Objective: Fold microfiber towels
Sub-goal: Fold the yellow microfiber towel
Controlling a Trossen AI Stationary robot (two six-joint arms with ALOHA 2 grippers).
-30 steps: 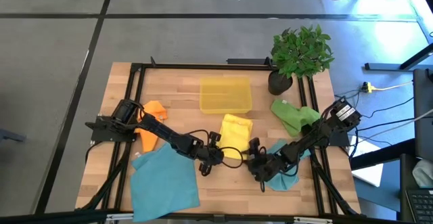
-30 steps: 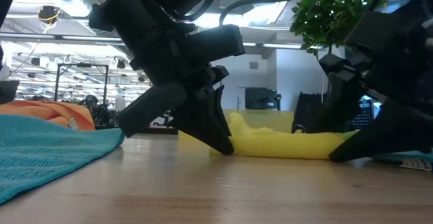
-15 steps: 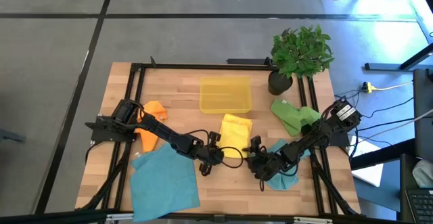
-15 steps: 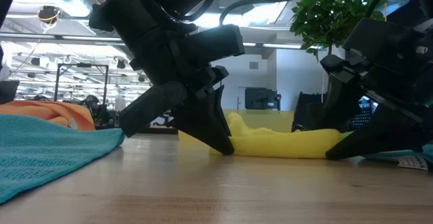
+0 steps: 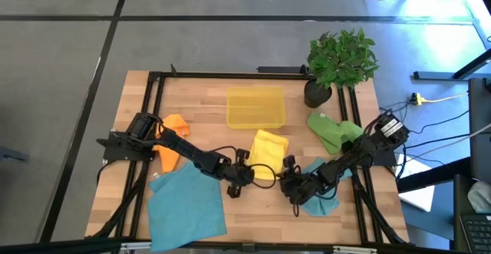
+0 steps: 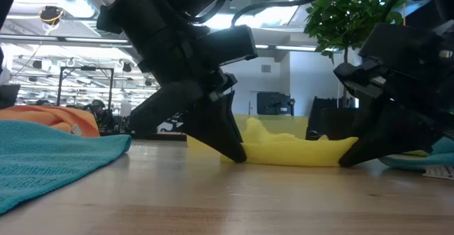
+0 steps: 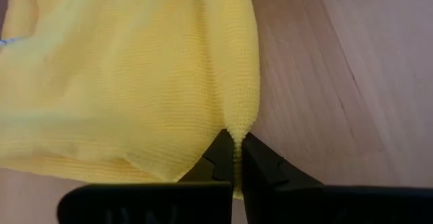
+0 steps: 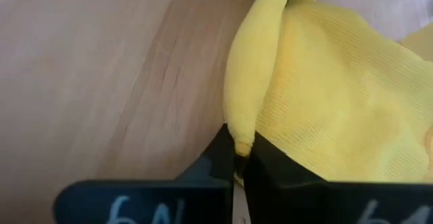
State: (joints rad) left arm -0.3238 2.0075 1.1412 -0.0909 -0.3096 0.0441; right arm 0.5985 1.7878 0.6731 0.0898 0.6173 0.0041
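Hands left (image 7: 236, 158) and right (image 8: 237, 162) pinching yellow towel (image 5: 268, 153), no legible writing

1. Even, bright light falls from overhead on my table (image 5: 199, 100), and the shadows under my arms are soft and short.
2. At table height, ceiling strip lights glare behind me, so my arms read as near-black silhouettes.
3. There the near worktop is blurred.
4. Past my wrists, the yellow towel (image 7: 128, 82) is sharp enough to show its weave, while my own fingers are soft and dark.
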